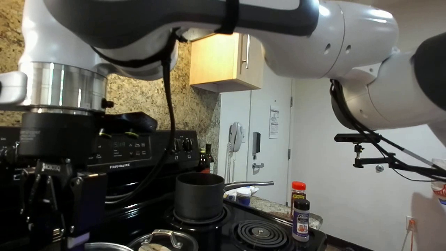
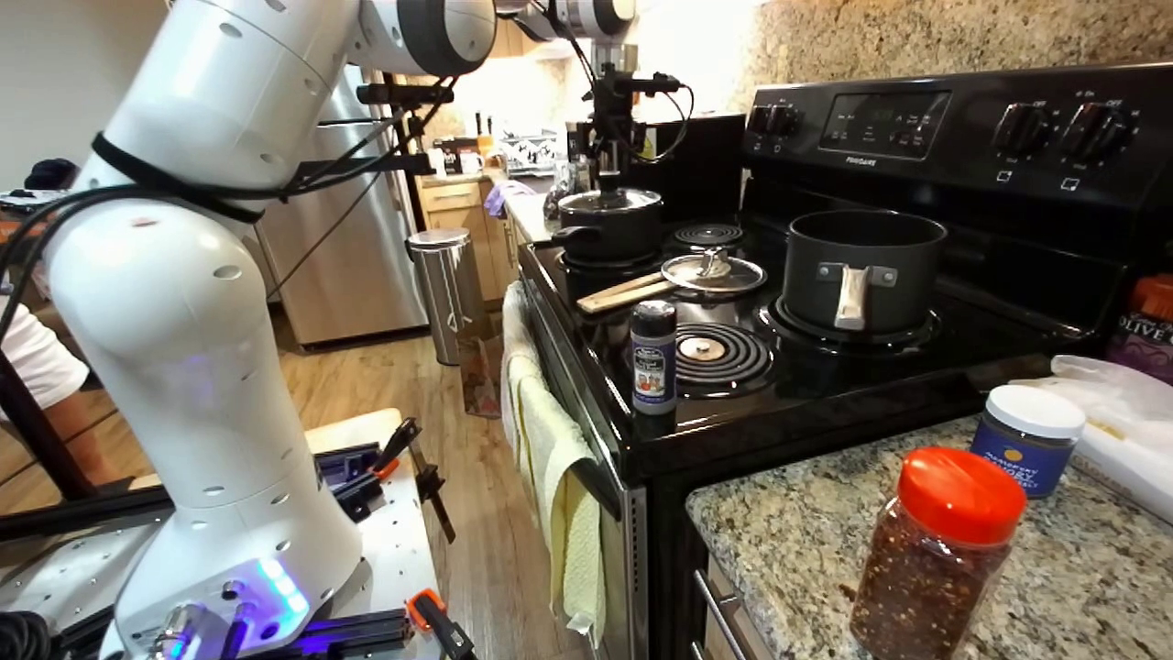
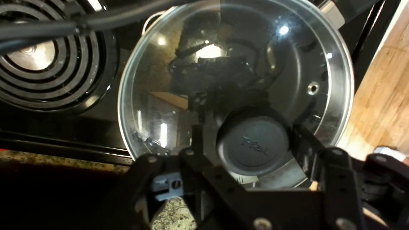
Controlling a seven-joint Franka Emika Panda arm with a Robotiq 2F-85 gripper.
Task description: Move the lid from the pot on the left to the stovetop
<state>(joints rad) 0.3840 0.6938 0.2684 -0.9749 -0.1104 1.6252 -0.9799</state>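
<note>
Technician: Which step are you performing?

Unit: By my judgement, I am standing at the grasp step. My gripper (image 3: 247, 137) is hovering with its fingers (image 3: 308, 150) spread, holding nothing. In the wrist view, the black knob (image 3: 255, 145) is appearing between them; whether either finger is touching it, I cannot tell. Below, the lid (image 3: 236, 80), clear glass with a metal rim, is covering the dark pot (image 2: 623, 236).

Technician: What is the next move calling for?

Unit: Centring on the knob, closing evenly, then raising the lid level before travelling sideways. A second lid (image 2: 729, 279) is occupying part of the stovetop (image 3: 92, 126), so set-down is going to require a spot apart from it.

Technician: Which markings are you reading?

Unit: Nearest, "ROBOTIQ" is showing on my gripper. Next, "T-fal" is showing on the knob. Farther off, the back panel (image 2: 971, 151) is bearing "FRIGIDAIRE"; its clock digits are glowing too faintly to confirm. Farthest, a container (image 2: 1145, 335) is displaying "OLIVE", the rest being cut off.
</note>
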